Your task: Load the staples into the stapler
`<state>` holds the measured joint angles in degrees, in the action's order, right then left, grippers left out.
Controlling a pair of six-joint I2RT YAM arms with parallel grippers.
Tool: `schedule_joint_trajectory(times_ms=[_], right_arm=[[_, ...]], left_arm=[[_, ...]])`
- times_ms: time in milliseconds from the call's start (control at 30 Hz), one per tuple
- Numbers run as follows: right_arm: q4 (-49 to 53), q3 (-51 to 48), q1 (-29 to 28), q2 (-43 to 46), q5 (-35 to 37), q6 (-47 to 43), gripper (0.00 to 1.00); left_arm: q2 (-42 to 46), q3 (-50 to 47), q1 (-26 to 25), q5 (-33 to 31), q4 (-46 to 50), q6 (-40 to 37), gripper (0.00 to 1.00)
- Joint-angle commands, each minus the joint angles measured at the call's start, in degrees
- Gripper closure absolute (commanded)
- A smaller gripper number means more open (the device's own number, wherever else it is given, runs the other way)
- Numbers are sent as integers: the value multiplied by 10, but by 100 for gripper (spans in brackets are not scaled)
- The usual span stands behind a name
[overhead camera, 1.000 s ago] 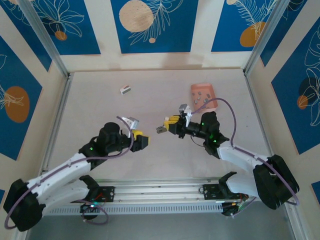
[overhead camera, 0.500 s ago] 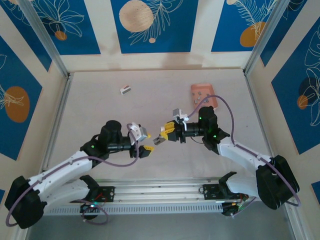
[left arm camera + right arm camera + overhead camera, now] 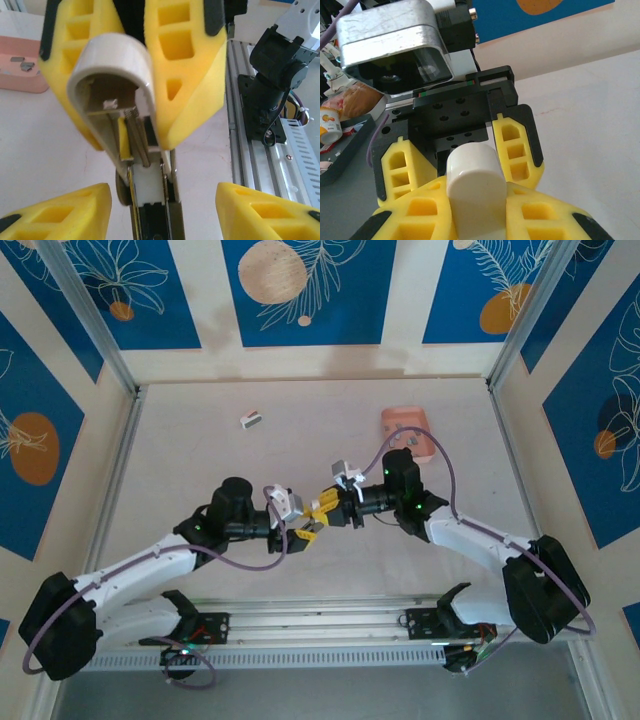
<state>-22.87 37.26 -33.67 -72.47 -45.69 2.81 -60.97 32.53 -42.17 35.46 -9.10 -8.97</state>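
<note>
The stapler (image 3: 316, 517) hangs above the table's middle with my right gripper (image 3: 328, 506) shut on it. In the right wrist view its cream rounded end (image 3: 472, 182) sits between my right fingers (image 3: 545, 215). In the left wrist view its cream top cover (image 3: 112, 55) is swung open, showing the spring and magazine channel (image 3: 150, 200). My left gripper (image 3: 162, 215) is open, its yellow fingertips on either side of the magazine with gaps on both sides. The staples (image 3: 22, 64) lie in the pink tray (image 3: 407, 428) at the back right.
A small white and grey box (image 3: 250, 419) lies at the back left of the table. An aluminium rail (image 3: 320, 620) with the arm bases runs along the near edge. Blue-patterned walls enclose the table on three sides.
Both arms moved toward each other over the table's middle. My left gripper rolled and came up around the stapler that the right gripper carried leftward.
</note>
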Motion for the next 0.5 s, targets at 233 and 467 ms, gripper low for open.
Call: schedule_joint_trajectory(times_ms=[233, 467], right_arm=[[-3, 20, -13, -10, -14, -4, 100], [-9, 20, -16, -9, -15, -1, 100]], left_arm=[[-18, 15, -10, 38, -48, 13, 60], [-20, 14, -10, 27, -47, 17, 73]])
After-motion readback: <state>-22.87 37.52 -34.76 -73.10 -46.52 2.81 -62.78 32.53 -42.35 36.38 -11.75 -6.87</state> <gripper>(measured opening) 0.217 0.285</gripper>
